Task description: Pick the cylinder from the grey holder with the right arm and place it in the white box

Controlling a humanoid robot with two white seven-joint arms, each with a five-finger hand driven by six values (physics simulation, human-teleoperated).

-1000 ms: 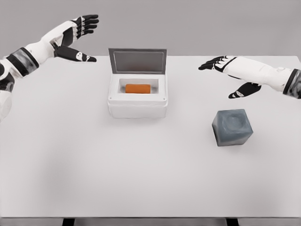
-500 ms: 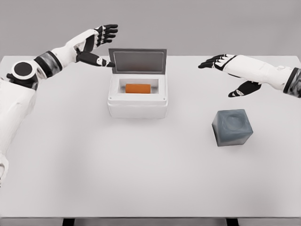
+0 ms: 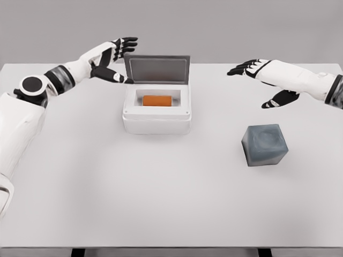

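Already the small orange cylinder (image 3: 157,100) is seen lying on its side at the bottom of the white square box (image 3: 156,121), whose grey-lined lid (image 3: 157,68) is propped upright along the far rim. The placing is therefore judged complete, and what remains is judged to be a clean retreat of the arms. The right hand (image 3: 263,80) is held above the white table (image 3: 161,203), well apart from the box and beyond the dark grey block-shaped holder (image 3: 265,144); its fingers are spread loosely and nothing is held in them. A retreat is best made by lifting that hand clear and drawing it back toward the right edge, so that the holder below is not brushed or shifted.

The left hand (image 3: 113,58) is also open and empty, with fingers extended, just beside the left edge of the raised lid; whether the thumb actually touches the lid cannot be told. If the lid is to be closed by that hand, it should be pressed from behind its top edge and eased forward, not knocked sideways, since the light box could be pushed along the table.

The shallow socket in the holder's top appears vacant. Nothing but the cylinder is seen inside the box.
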